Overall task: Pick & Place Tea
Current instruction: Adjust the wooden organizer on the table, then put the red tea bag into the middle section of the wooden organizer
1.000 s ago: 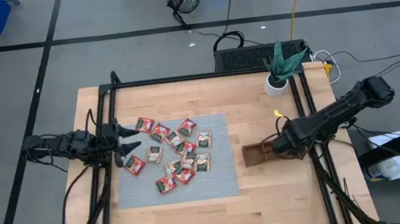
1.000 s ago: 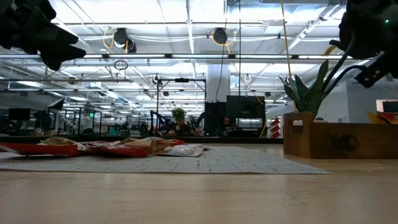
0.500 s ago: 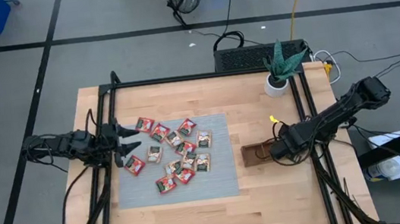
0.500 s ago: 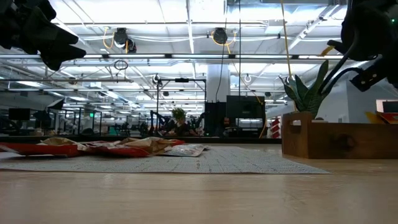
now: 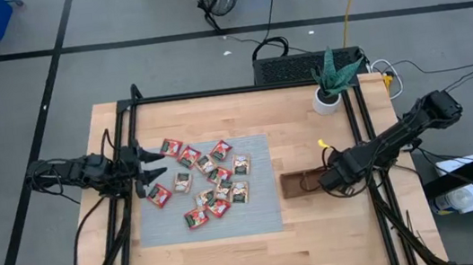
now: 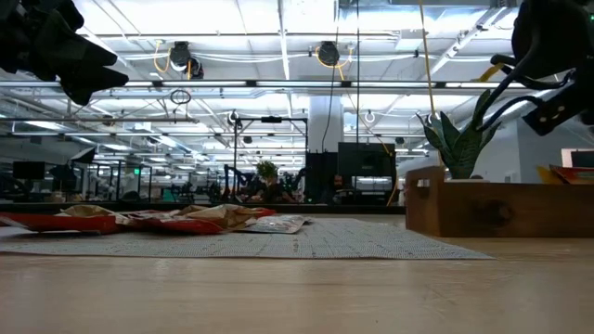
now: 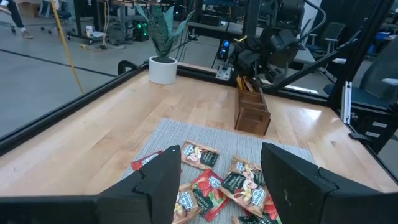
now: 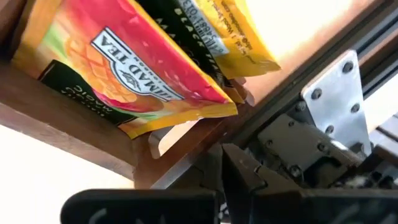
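Observation:
Several red, white and green tea sachets [image 5: 211, 181] lie scattered on the grey mat [image 5: 265, 215]; the left wrist view shows them too [image 7: 214, 186]. The brown wooden tray [image 5: 300, 182] stands on the table right of the mat. Yellow-orange sachets [image 8: 143, 62] sit in its compartment. My right gripper [image 5: 332, 178] is shut and points steeply down at the tray's right end. My left gripper [image 5: 146, 166] hovers open and nearly level over the mat's left edge, touching nothing. My right gripper has its shut fingers [image 8: 239, 177] at the tray's right end wall [image 8: 180, 146], coming from above and slanting down. The fingers stand on the wall's outer side, by the frame rail. The tray rests flat on the table. The exact spot of touch is hidden under the gripper.
A potted plant [image 5: 330, 85] stands at the far right corner. Black frame rails [image 5: 365, 135] run along the table's left and right sides, the right one close behind the tray. Bare wood lies between mat and tray and along the near edge.
My right gripper has moved a little toward the table's left and tipped more steeply down. The wooden tray has slid along the table toward the mat with it, staying flat. The gripper stays shut.

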You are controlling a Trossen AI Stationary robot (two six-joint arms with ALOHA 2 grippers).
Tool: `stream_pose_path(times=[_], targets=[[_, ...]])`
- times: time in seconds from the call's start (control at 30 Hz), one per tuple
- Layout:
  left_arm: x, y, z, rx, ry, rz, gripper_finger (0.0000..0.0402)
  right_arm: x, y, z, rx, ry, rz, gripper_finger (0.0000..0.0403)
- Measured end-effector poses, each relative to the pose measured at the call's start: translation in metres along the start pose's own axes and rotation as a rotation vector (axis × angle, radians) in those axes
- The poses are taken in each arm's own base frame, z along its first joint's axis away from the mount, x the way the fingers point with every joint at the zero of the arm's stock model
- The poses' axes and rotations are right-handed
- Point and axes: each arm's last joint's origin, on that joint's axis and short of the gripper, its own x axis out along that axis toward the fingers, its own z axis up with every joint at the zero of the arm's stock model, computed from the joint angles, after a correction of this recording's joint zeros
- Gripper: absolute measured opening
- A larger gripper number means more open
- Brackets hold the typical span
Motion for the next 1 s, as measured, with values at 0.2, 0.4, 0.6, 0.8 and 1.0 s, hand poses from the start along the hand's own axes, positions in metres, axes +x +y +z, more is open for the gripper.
stream_pose_path(times=[0.2, 0.4, 0.6, 0.8, 1.0], targets=[[0.000, 0.000, 0.000, 0.000, 0.000, 0.000, 0.0223, 0.000, 0.002, 0.002, -0.025, -0.029, 0.021, 0.0000], [0.000, 0.000, 0.000, 0.000, 0.000, 0.000, 0.0223, -0.001, 0.013, 0.007, -0.075, -0.080, 0.135, 0.0000], [0.000, 0.000, 0.000, 0.001, 0.001, 0.000, 0.0223, -0.002, 0.014, 0.007, -0.104, -0.094, 0.158, 0.0000], [0.000, 0.000, 0.000, 0.000, 0.000, 0.000, 0.0223, -0.005, -0.002, -0.001, -0.016, -0.026, 0.044, 0.0000], [0.000, 0.000, 0.000, 0.000, 0.001, 0.000, 0.0223, -0.033, -0.016, -0.010, -0.038, -0.210, 0.073, 0.0000]])
